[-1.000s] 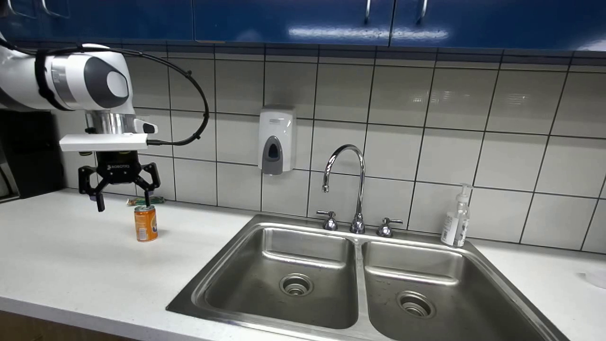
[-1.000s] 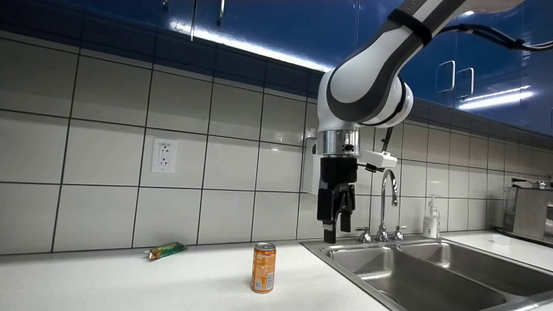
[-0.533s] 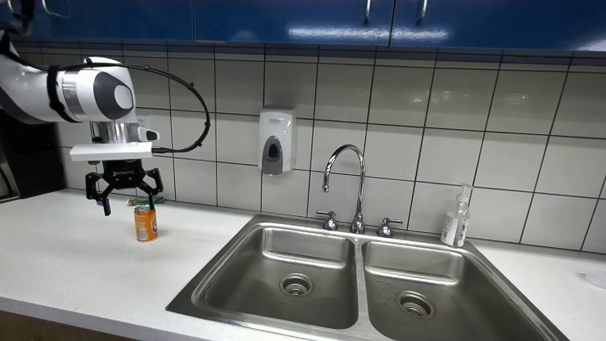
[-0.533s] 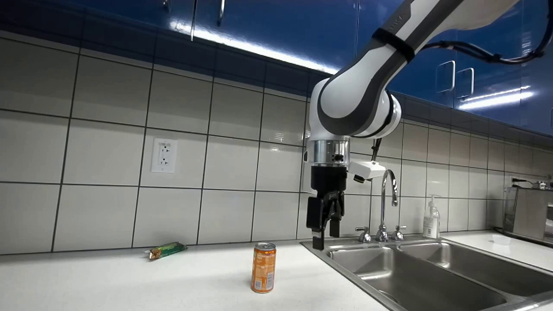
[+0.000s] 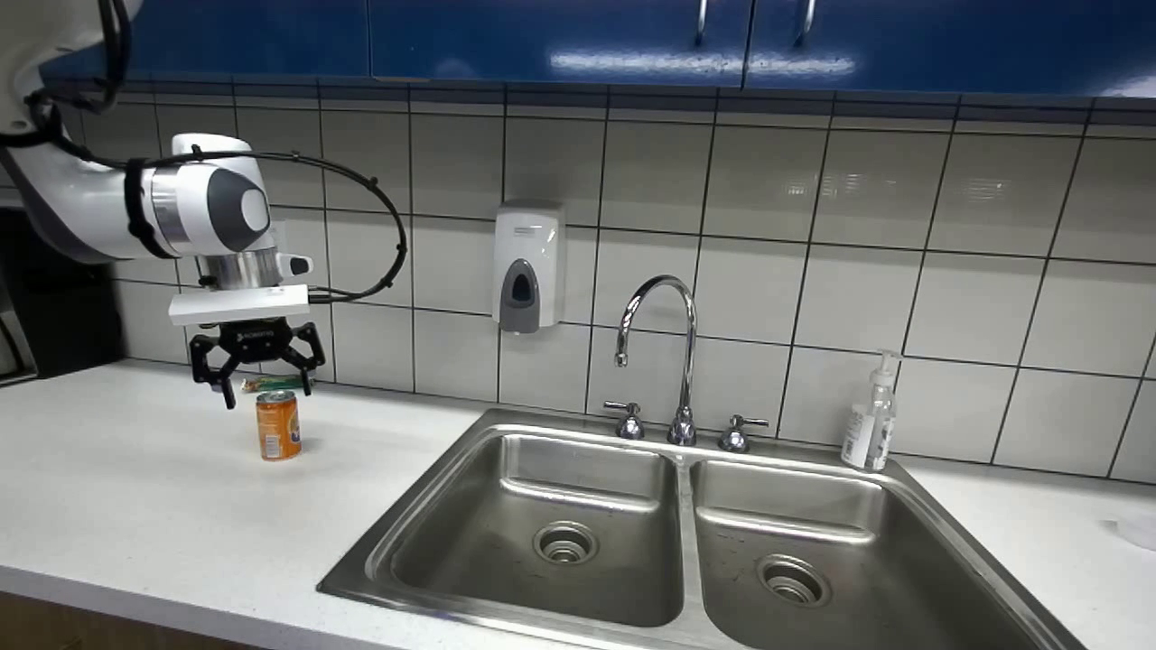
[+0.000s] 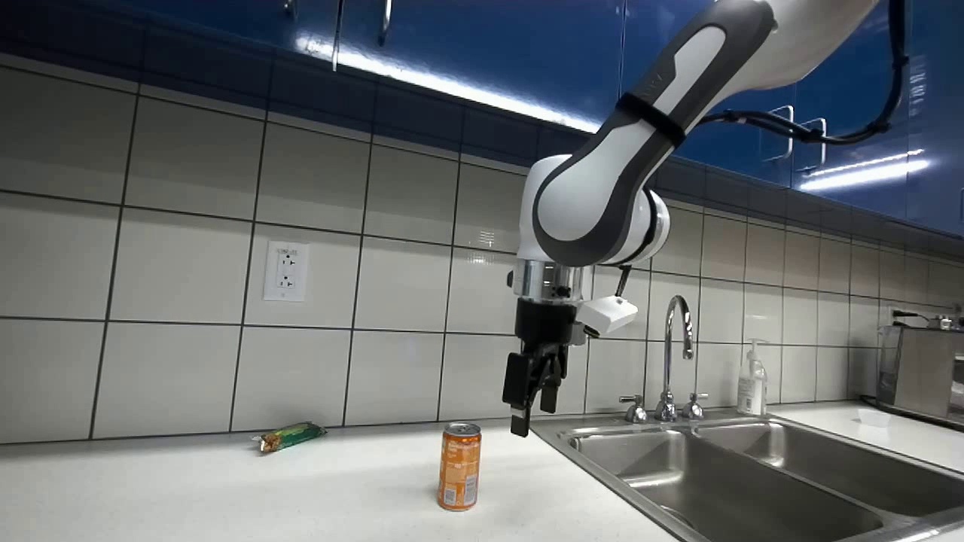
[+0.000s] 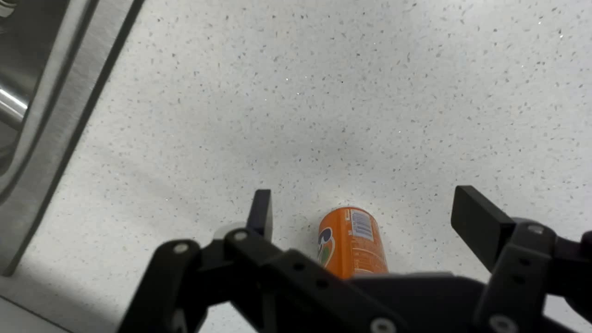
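Pointing black two-fingered gripper [image 7: 363,209] downward, spread wide.
Holding smooth white-and-grey arm [image 6: 617,154] sloped above silver cylindrical wrist [image 6: 544,281].

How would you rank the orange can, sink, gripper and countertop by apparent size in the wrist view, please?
1. Countertop
2. Gripper, looking bigger for being nearest the camera
3. Sink, only partly in frame
4. Orange can, partly hidden

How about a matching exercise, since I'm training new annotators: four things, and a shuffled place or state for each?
Things:
1. gripper
2. orange can
3. green packet
4. pump bottle

Places or states:
A. by the back edge of the sink
B. lying near the tiled wall
C. open, holding nothing
D. standing on the counter, nearest the gripper

Pairs: 1-C, 2-D, 3-B, 4-A
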Available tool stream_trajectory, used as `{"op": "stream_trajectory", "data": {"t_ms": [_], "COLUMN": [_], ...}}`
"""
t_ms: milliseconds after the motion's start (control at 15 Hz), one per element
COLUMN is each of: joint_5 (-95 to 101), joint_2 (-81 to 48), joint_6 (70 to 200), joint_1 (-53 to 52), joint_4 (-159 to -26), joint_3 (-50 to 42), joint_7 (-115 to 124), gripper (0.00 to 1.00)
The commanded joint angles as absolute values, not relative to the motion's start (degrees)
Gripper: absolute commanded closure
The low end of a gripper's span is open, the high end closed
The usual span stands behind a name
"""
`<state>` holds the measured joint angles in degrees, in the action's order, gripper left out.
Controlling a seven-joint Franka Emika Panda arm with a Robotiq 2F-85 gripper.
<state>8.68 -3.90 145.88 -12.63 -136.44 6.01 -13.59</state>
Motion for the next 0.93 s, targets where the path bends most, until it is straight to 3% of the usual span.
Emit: {"op": "stream_trajectory", "data": {"t_ms": [0, 867], "joint_5": [9.26, 11.98], "joint_2": [-9.18, -16.84], "joint_6": [146.69, 146.3], "joint_1": [-11.27, -12.32], "joint_4": [-131.97, -123.56], "joint_3": [7.3, 9.32], "joint_7": [-14.13, -14.75], "gripper": [0.0, 0.0]}}
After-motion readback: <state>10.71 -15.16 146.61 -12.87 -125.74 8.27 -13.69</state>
